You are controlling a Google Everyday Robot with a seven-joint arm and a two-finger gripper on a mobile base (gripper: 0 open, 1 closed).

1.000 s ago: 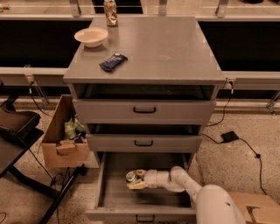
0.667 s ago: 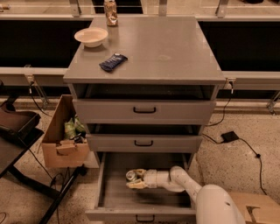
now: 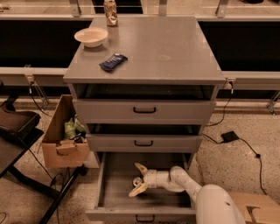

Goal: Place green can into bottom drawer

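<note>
The bottom drawer (image 3: 114, 202) is pulled out at the foot of the grey cabinet, its flat tray showing. My gripper (image 3: 133, 180) reaches into it from the right, over the tray's middle. Its two pale fingers (image 3: 141, 168) are spread wide open. Between them a small silver round shape, the top of the green can (image 3: 137, 180), sits low in the drawer; its green side is mostly hidden. The fingers stand on either side of the can and do not close on it.
On the cabinet top (image 3: 175, 48) are a white bowl (image 3: 91, 36), a blue packet (image 3: 113, 61) and a tan can (image 3: 110, 6). Two upper drawers (image 3: 144, 110) are slightly open. A cardboard box (image 3: 61, 142) stands left; a power adapter (image 3: 229, 136) and cable lie right.
The fingers, earlier closed around the can, have spread apart. The can now rests in the drawer between them. The arm has hardly moved.
</note>
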